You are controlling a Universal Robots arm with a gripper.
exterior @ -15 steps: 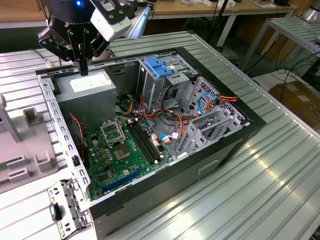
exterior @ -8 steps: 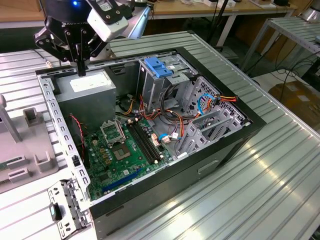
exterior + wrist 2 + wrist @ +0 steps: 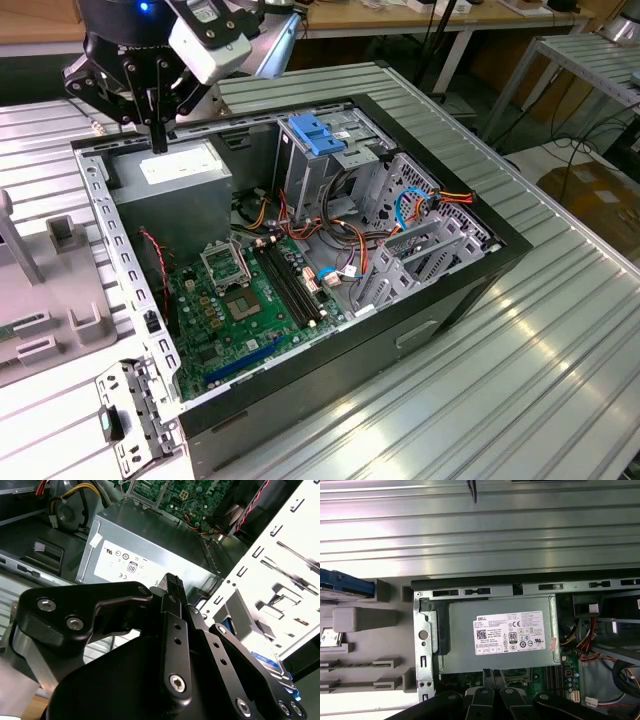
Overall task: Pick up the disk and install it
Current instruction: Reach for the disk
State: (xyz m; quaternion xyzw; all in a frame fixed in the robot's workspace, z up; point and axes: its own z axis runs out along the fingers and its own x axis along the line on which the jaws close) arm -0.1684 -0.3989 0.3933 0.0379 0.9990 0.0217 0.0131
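Currently seeing black multi-link metal gripper [image 3: 158, 146] at 10 o'clock of open black desktop computer case [image 3: 330, 370] in exterior view, hovering over grey metal power supply box [image 3: 170, 185]. Holds nothing, with fingers [image 3: 172, 587] pinched fully together. Spotting long flat disk in light-blue plastic carrier [image 3: 345, 584] in first wrist view, resting on grey slotted plastic fixture [image 3: 365, 620] outside the case, well apart from gripper.
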